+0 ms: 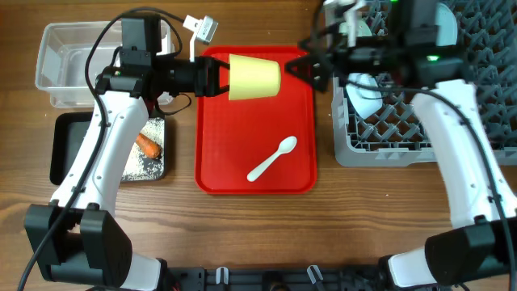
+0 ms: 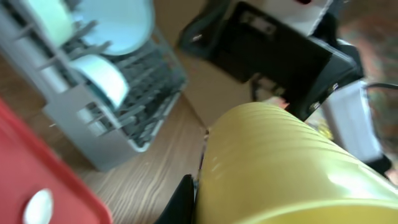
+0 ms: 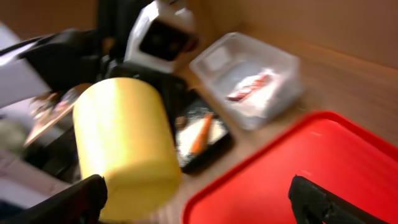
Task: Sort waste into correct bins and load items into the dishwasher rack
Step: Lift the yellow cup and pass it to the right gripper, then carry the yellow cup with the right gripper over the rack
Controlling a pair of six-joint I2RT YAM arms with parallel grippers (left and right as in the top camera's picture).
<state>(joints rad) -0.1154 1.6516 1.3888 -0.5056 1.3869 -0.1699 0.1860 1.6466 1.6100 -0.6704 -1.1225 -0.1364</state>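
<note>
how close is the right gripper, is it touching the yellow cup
Apart. The overhead view shows a strip of red tray between the right gripper and the yellow cup.

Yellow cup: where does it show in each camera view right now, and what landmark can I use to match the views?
Overhead: yellow cup at top centre, over the upper edge of the red tray.
Left wrist: yellow cup fills the lower right; red tray at lower left.
Right wrist: yellow cup left of centre; red tray at lower right.
Shared landmark: the red tray.
</note>
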